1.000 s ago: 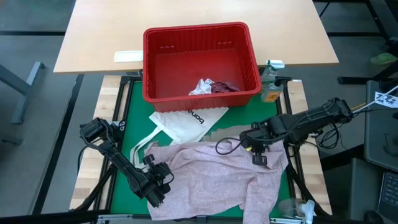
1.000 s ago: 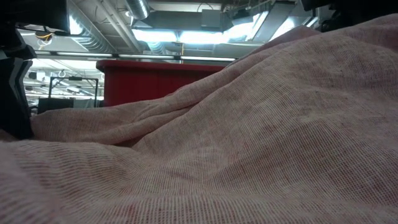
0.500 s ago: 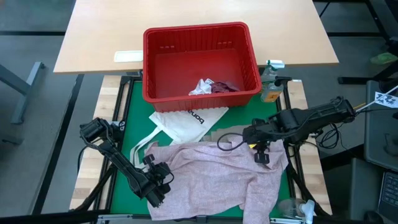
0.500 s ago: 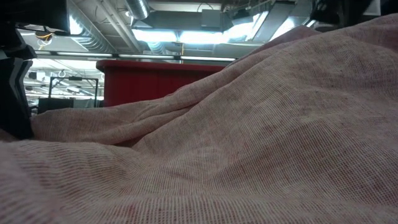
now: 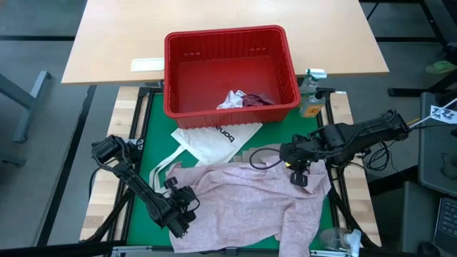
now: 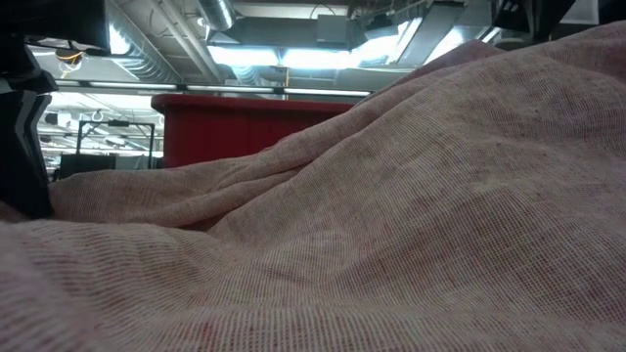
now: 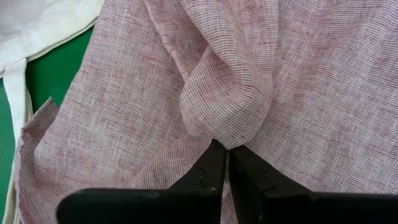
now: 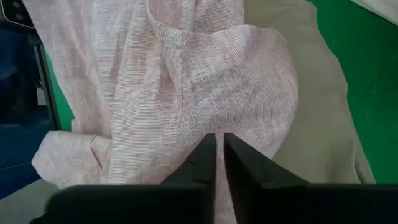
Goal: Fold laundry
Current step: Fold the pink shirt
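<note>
Pink mottled garment (image 5: 250, 203) lies spread over the front of the green mat (image 5: 146, 214), and my left gripper (image 7: 224, 163) is clenched on a fold of it at its front-left corner. Compared with a second ago, my right gripper (image 5: 300, 173) has risen a little; in the right wrist view a narrow gap shows between its fingers, with cloth pinched there, I judge. That suggests I'm setting corners for a fold. Farther back, the white tote bag (image 5: 214, 139) and red basket (image 5: 230, 69) crowd the mat's rear, leaving little open room.
</note>
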`<state>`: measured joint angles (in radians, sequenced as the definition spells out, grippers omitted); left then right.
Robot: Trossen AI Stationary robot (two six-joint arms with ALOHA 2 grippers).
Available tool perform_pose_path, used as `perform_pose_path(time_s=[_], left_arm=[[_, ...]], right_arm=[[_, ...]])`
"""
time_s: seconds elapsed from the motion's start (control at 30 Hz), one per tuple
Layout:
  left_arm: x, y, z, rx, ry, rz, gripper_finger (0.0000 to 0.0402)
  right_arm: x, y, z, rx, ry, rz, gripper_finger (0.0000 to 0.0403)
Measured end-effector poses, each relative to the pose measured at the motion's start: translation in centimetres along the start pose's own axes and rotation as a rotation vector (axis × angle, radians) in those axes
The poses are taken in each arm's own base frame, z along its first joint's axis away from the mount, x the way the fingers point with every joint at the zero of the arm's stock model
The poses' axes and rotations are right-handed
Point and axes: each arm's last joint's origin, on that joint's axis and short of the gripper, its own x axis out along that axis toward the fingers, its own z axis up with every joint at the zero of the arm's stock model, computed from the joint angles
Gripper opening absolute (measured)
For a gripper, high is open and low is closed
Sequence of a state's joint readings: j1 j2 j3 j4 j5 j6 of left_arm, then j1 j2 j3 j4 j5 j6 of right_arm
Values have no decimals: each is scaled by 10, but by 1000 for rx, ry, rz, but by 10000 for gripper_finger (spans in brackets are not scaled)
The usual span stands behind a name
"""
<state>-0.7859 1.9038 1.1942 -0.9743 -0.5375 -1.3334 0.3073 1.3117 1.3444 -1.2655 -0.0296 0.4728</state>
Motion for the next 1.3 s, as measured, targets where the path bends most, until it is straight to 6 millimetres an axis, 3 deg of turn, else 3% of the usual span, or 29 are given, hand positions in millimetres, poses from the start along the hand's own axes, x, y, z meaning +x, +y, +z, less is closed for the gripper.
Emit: perform_pose_path(time_s=[0.3,0.43,0.73,1.3], left_arm=[[0,0,0,-1,-1,0,14],[0,0,0,-2,2,-3,14],[0,-1,0,-3,2,-6,14],[0,-1,0,-4,2,-7,14]], right_arm=[[33,-7,-6,-10,47,-122,145],[50,-7,-5,-10,35,-113,176],[68,6,5,-23,-42,192,186],[57,18,17,-63,-90,415,186]])
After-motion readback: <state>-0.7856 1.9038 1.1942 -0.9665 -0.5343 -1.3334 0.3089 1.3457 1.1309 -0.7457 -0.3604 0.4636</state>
